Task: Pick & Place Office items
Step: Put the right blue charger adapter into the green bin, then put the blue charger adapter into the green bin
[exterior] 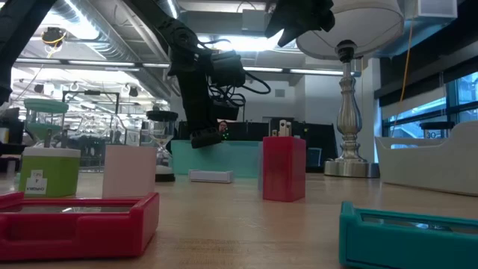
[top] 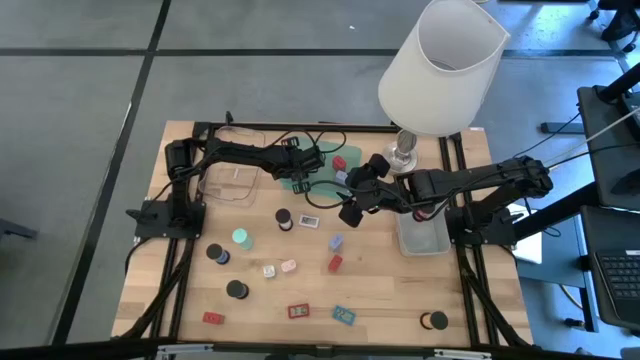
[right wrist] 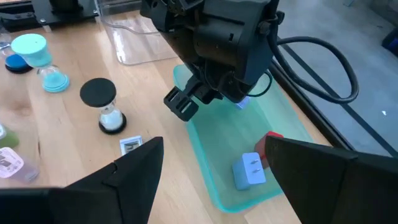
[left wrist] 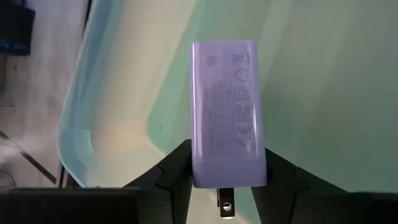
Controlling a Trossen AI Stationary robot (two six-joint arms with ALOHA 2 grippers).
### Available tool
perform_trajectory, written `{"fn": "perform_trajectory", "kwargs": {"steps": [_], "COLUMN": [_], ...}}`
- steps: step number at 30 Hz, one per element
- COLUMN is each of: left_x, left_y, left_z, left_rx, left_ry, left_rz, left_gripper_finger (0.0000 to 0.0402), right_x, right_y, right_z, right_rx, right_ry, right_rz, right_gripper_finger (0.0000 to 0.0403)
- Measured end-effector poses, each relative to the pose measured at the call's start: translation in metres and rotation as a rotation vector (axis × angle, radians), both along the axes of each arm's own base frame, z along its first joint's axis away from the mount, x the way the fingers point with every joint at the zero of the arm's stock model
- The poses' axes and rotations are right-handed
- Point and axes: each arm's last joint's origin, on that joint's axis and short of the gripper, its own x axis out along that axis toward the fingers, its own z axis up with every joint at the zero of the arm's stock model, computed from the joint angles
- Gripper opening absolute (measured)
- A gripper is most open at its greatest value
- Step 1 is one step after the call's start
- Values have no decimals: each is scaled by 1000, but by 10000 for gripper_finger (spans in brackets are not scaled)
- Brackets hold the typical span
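Observation:
My left gripper [top: 303, 180] hangs over the green tray [top: 322, 183], shut on a lavender block [left wrist: 227, 106] with metal prongs [left wrist: 227, 205]. A blue block [right wrist: 250, 171] and a red block [right wrist: 271, 138] lie in the tray. My right gripper [top: 350, 207] is open and empty, above the table just right of the tray; its fingers [right wrist: 134, 165] frame the tray in the right wrist view. Other items lie on the table nearer the front: a red block [top: 335, 263], a lavender block [top: 336, 242], white-pink blocks [top: 270, 270], and flat red [top: 298, 311] and teal [top: 344, 315] rectangles. My left gripper pinches the lavender block between its two fingers, on its two long sides near the pronged end [left wrist: 198, 168]. The fingers lie along the block, which points away from them toward the tray's floor [left wrist: 323, 93]. Whether its far end touches the tray, I cannot tell.
A big white-shaded lamp [top: 440, 65] stands at the back right. A clear tray [top: 230, 180] lies left of the green one, and a grey tray [top: 422, 237] is under my right arm. Black-capped hourglasses [top: 283, 216] and a mint-green one [top: 240, 238] stand mid-table.

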Motion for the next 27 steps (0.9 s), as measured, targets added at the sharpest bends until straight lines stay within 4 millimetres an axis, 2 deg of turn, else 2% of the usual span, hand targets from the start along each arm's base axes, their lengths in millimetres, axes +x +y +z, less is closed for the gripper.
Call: {"fn": "perform_trajectory", "kwargs": {"steps": [9, 12, 17, 20, 24, 27], "left_x": [1, 0, -4, -15, -34, -46], "left_y": [-3, -4, -11, -22, -41, -58], "left_z": [1, 10, 48, 76, 108, 123], "left_rx": [31, 49, 46, 25, -88, -245], "left_ry": [1, 22, -64, -141, -231, -260], "left_rz": [12, 9, 39, 44, 16, -50], "left_gripper_finger": [186, 192, 178, 167, 154, 147], "right_x": [0, 0, -2, -5, -12, -19], "right_y": [0, 0, 2, 8, 27, 48], "right_z": [-1, -1, -2, -3, -6, -13], "right_rx": [2, 1, 5, 21, 1, -60], "right_ry": [7, 9, 24, 33, 85, 141], "right_rz": [3, 3, 1, 2, 74, 196], "right_gripper_finger": [283, 283, 283, 283, 283, 283]}}
